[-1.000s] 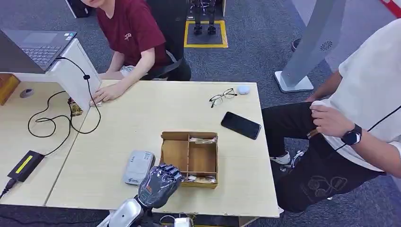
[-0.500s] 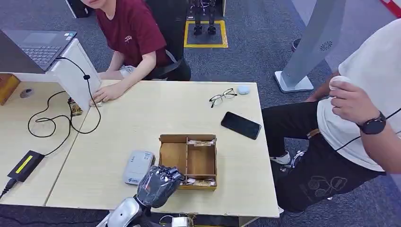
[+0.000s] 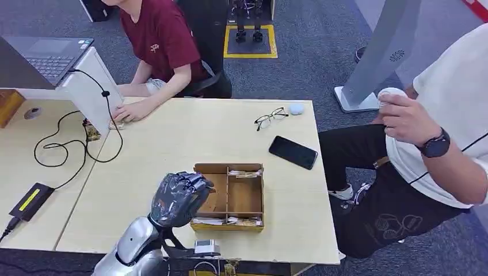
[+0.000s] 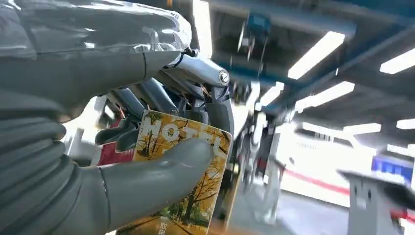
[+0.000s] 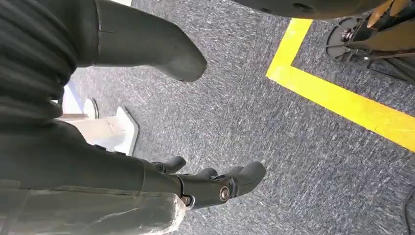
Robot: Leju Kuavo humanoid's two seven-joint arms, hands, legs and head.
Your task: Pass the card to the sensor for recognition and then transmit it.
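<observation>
L hand is hovering above the table by the near-left corner of the wooden tray, w/ the card pinched between thumb and fingers. Wrist view is showing it clearly: autumn-tree print, thumb pressing across its face, dark fingers backing it from behind. From the head view the card itself is hidden under the hand, so can't tell its tilt vs the table.

R hand is hanging low over grey carpet near a yellow floor line, fingers loosely apart, holding nothing.

Step in hand, as I'm judging it: lifting the card away from the sensor, to pass it on to the seated person at the left. No reader is showing in the current head view; the hand is covering the table just left of the tray.

Doing it well:
- Keeping the pinch firm, no regrip mid-air; the card is thin and prob. slippery.
- Turning the wrist so the card's face is going towards the person, easy to take.
- Coming up to the person slow, pausing long enough for them to take it.
- Staying off the tray wall while moving.

A person's hand at the right is raised; phone and glasses are lying well apart from the path.
</observation>
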